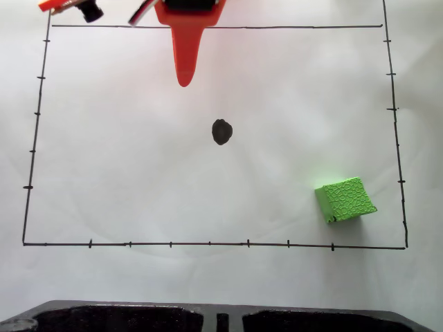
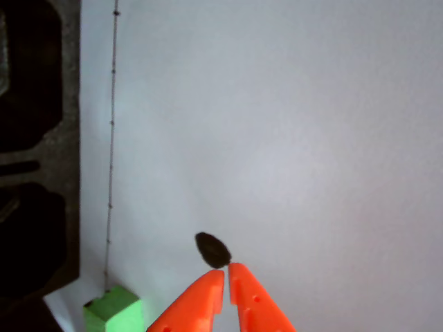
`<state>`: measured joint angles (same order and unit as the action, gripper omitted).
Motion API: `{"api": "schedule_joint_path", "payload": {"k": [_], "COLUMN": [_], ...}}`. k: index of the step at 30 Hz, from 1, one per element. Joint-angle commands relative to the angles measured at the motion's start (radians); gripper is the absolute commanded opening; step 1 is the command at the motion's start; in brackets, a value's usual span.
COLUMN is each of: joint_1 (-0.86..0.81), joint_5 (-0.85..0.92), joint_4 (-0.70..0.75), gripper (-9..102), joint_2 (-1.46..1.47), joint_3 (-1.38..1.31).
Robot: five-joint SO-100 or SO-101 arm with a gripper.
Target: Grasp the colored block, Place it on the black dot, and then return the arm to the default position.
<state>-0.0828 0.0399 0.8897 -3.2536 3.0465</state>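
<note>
Green block (image 1: 345, 199) sits well off from the black dot (image 1: 221, 131), down toward the ruled corner. Orange gripper (image 2: 226, 274) pinched closed on nothing, tips just beside the dot.

the orange arm (image 1: 188, 14) enters the fixed view from the far edge, a little left of centre, with only its lower end in frame. one tapered, pointed finger (image 1: 184, 62) reaches toward the near side, its tip over the bench. black cables and a small dark camera part sit to its left along the far edge. in the wrist view the gripper (image 2: 226, 271) rises from the near edge, its two orange fingers pressed together at the tips with only a thin slit between them, holding nothing.
</note>
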Motion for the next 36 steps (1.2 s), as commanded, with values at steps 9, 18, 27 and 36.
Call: {"api": "schedule_joint_path", "payload": {"k": [9,18,27,36], "joint_1": [0.002,0.014,0.077,0.196], "joint_5": [0.008,0.021,0.032,-0.071], "joint_4": [0.003,0.005,0.011,0.064], "gripper": [0,0,0,0], "joint_2": [-0.015,-0.015,0.144,0.724], "joint_3": [-0.005,-0.005,-0.106,-0.589]}}
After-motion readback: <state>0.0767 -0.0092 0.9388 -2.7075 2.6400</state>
